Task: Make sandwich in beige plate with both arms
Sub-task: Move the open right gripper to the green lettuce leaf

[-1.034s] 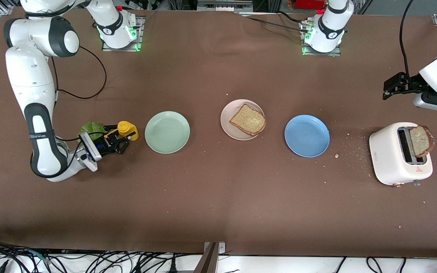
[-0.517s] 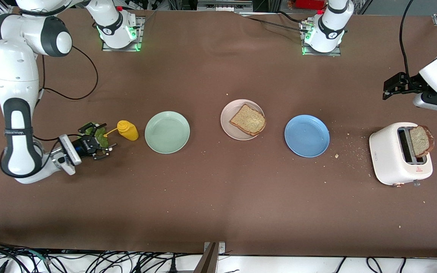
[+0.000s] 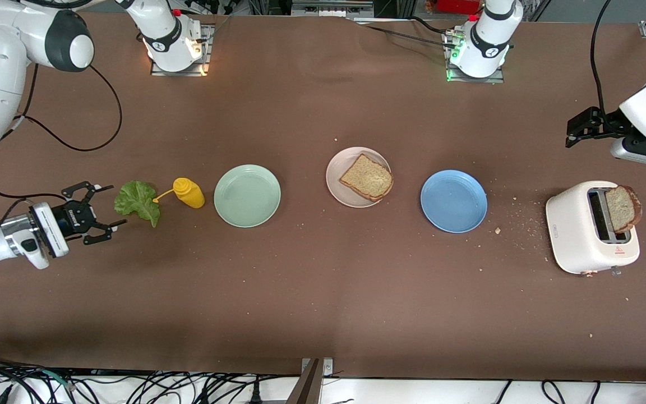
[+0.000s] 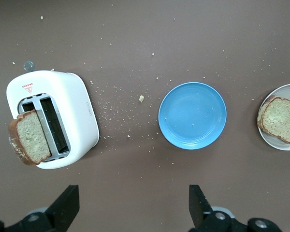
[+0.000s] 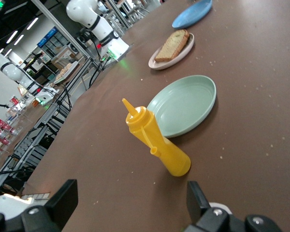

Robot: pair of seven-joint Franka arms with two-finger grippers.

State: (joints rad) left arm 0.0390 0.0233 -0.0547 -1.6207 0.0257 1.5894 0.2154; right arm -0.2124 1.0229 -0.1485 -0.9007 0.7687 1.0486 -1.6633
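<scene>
The beige plate (image 3: 336,168) (image 4: 286,92) (image 5: 159,63) lies mid-table with one brown toast slice (image 3: 367,177) (image 4: 279,118) (image 5: 173,44) on it. A second toast slice (image 3: 623,209) (image 4: 29,137) sticks up from the white toaster (image 3: 584,230) (image 4: 75,111). The green lettuce leaf (image 3: 138,201) lies flat on the table beside a yellow squeeze bottle (image 3: 188,192) (image 5: 157,145). My right gripper (image 3: 114,205) (image 5: 130,208) is open and empty, just off the leaf toward the right arm's end. My left gripper (image 3: 572,132) (image 4: 134,208) hangs open and empty over bare table by the toaster; that arm waits.
A mint-green plate (image 3: 247,195) (image 5: 183,104) sits between the bottle and the beige plate. A blue plate (image 3: 453,201) (image 4: 192,115) (image 5: 193,12) sits between the beige plate and the toaster. Crumbs are scattered around the toaster.
My right gripper opened off the yellow bottle and drew back over the lettuce toward the right arm's end of the table. The bottle, the leaf and the left arm stayed put.
</scene>
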